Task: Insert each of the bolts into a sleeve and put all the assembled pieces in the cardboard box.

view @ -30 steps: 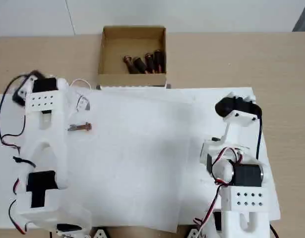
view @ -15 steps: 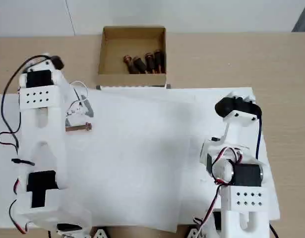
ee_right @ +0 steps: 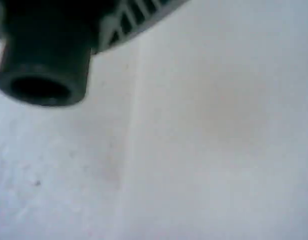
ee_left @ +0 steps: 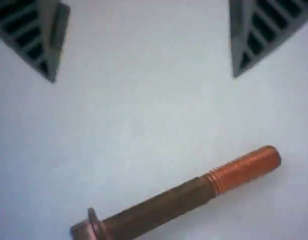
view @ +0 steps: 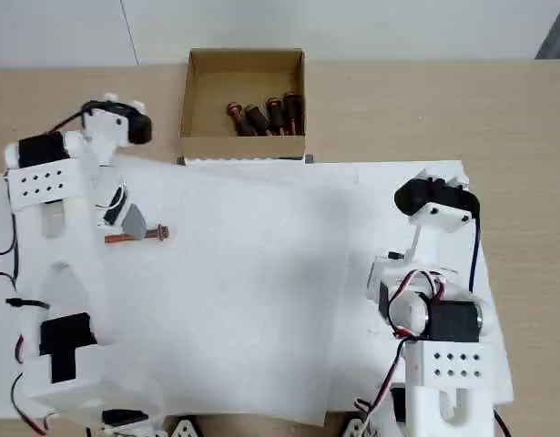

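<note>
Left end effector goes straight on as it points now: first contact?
Likely the white paper sheet, just beside the copper-coloured flanged metal bolt. The open left end effector frames bare paper between its fingertips; depth is unclear.

Before you, a pale wooden table (view: 462, 100) carries a wide white sheet (view: 261, 300) spread over its near part. An open cardboard box (view: 243, 146) sits on the bare wood, touching the sheet's far edge. One copper-coloured bolt (view: 138, 236) lies flat on the sheet, toward its left side.
</note>
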Controlling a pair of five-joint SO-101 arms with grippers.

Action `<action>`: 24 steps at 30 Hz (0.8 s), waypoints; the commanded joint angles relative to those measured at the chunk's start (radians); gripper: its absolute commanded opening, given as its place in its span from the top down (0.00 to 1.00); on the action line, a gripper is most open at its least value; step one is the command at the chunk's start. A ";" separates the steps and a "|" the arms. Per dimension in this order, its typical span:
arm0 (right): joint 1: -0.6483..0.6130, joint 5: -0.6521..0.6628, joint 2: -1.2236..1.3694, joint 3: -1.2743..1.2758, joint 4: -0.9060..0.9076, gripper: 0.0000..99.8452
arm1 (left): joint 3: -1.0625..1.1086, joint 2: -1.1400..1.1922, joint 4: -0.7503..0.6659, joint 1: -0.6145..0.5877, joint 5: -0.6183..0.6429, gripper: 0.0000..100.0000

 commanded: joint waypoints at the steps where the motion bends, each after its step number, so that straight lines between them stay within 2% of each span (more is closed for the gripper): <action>1: 0.008 -0.005 -0.016 -0.008 -0.024 1.00 | -0.039 -0.014 -0.040 -0.002 -0.155 0.85; 6: 0.005 -0.002 -0.016 -0.008 -0.022 1.00 | -0.039 0.002 -0.094 -0.002 -0.279 0.86; 17: 0.005 0.000 -0.010 -0.008 -0.021 1.00 | -0.045 0.173 -0.095 0.014 -0.555 0.86; 24: 0.005 0.000 -0.012 -0.008 -0.022 1.00 | -0.045 0.206 -0.187 0.060 -0.586 0.86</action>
